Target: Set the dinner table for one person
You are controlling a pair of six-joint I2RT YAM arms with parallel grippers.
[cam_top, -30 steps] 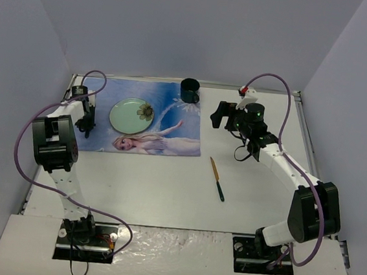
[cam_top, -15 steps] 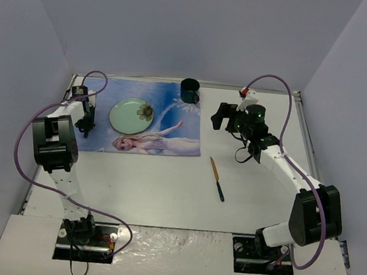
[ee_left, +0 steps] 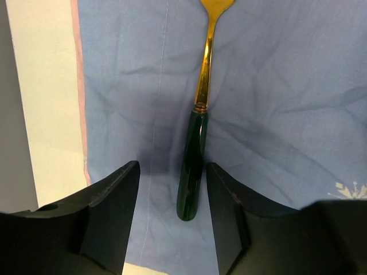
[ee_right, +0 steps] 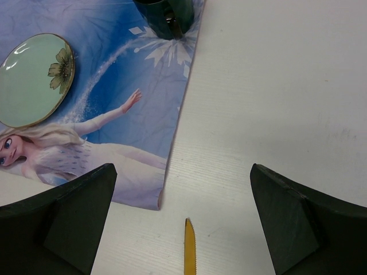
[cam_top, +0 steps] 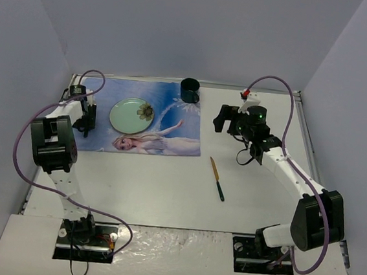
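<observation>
The white dinner table (cam_top: 165,188) carries a blue princess placemat (cam_top: 172,120) at its far left. On the mat are a green plate (cam_top: 128,115) and a dark cup (cam_top: 189,90). My left gripper (cam_top: 87,127) hovers low over the mat's left edge. Its jaws stand apart around a fork (ee_left: 192,172) with a gold head and dark green handle, which lies flat on the cloth. The handle is close to the right finger, and the left gripper (ee_left: 172,172) is open. A gold knife with a green handle (cam_top: 217,178) lies on bare table. My right gripper (cam_top: 219,120) hangs wide open above the knife's tip (ee_right: 189,252).
Thin metal rails (cam_top: 304,133) run along the table's sides, and grey walls close in on three sides. The placemat's right edge (ee_right: 172,166) ends just left of the knife. Purple cables loop over both arms.
My left jaws have opened off the fork's handle, leaving it on the placemat. The right arm has drifted slightly to the right, still open.
</observation>
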